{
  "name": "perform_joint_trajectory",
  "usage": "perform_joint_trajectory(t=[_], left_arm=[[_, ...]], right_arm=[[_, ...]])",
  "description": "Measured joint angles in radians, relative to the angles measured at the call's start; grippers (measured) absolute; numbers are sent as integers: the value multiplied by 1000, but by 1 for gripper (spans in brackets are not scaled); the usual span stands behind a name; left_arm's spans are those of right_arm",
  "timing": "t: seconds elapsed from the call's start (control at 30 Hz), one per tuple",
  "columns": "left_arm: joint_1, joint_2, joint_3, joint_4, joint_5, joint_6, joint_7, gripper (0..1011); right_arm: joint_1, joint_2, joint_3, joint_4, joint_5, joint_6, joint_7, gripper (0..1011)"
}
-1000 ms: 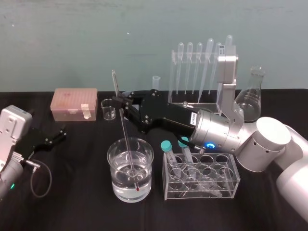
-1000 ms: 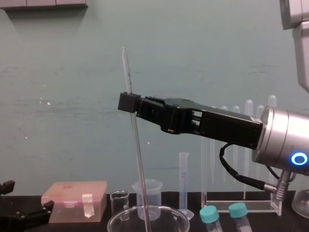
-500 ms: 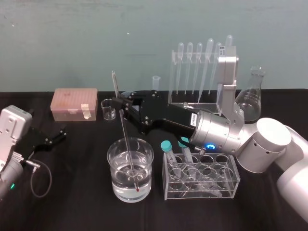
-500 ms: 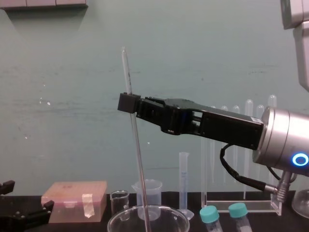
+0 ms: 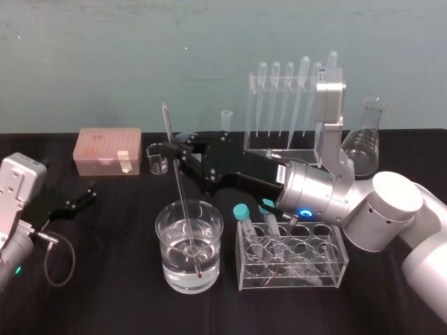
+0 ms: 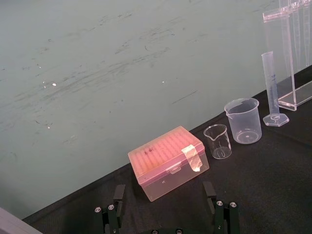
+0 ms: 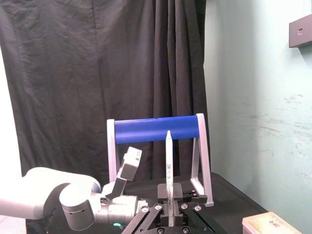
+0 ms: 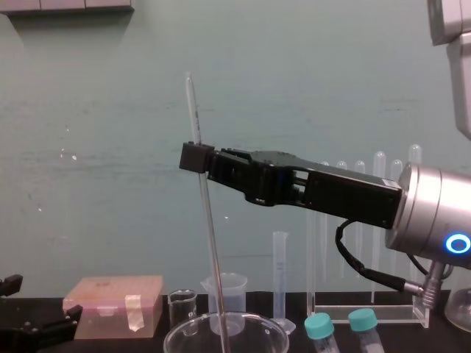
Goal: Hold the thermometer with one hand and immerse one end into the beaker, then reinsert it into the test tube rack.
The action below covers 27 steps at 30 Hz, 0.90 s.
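Black cloth over the bench, teal wall behind. Your right gripper [image 5: 172, 149] is reached out over the glassware, its fingers pinched narrow on the thermometer [image 5: 183, 202]. The grip sits on the upper part of the rod, with a short length standing above the fingers and the long run hanging below.

- Change over the last second: next to none. The gripper has crept a hair sideways at most, and the rod's lean looks the same.
- The red tip sits where it was, far below the fingers, under the water and close to the floor of the beaker [image 5: 159, 227]. You can't tell whether it touches the glass.
- Rod tilted slightly, top end leaning away from the robot.

Reading: the dip is made and you are holding it. The immersion half looks done; the return half has not begun.

- The pipette rack [image 5: 249, 112] stands behind the fingers and off to their right, with pipettes hanging from its top bar.
- The low tray of capped tubes [image 5: 292, 255] lies below the wrist, just beside the beaker.
- Next move, as a judgement: lift straight until the tip clears the rim, then carry it back. A sideways pull now could lever the rod against the glass.

Your left gripper [image 6: 165, 209] is parked well off to the left with its fingers spread wide and nothing between them, facing the pink box [image 6: 168, 163].
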Motion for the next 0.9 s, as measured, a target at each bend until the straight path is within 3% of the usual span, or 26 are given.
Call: perform_joint_trajectory(t=[0.6,0.77,0.9], left_arm=[[0,0,0,0,0,0,0,1008],[0,0,0,0,0,0,0,1008],[0,0,0,0,0,0,0,1008]], right_arm=[[-3,5,7,-17,4,4,-5,56],[19,19,29,-56,41,34,0,56],[53,45,61,-113,103,81,8,56]])
